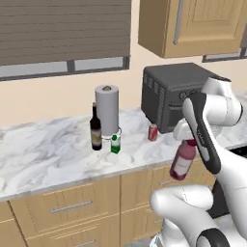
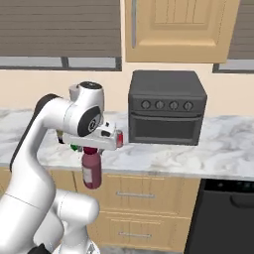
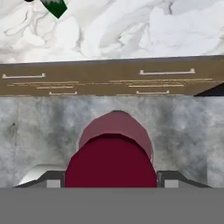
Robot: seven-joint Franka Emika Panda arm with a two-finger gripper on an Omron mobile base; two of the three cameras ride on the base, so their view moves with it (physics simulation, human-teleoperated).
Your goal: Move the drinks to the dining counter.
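My gripper (image 1: 189, 141) (image 2: 91, 149) is shut on the red cap of the pink bottle (image 1: 183, 162) (image 2: 92, 171). The bottle hangs below the hand, off the front edge of the wall-backed worktop (image 1: 48, 149), in front of the drawers. In the hand view its red cap (image 3: 111, 168) sits between the fingertips (image 3: 47, 180), with grey floor beneath. On the worktop stand a dark wine bottle (image 1: 95, 129), a green-and-white carton (image 1: 115, 144) (image 3: 54, 6) and a red soda can (image 1: 153, 132). The dining counter is out of view.
A grey paper towel roll (image 1: 107, 108) stands behind the wine bottle. A black toaster oven (image 1: 176, 96) (image 2: 166, 106) sits on the worktop to the right. Wood drawers run below the edge, with a dark dishwasher (image 2: 223, 213) at the right. Wall cabinets hang above.
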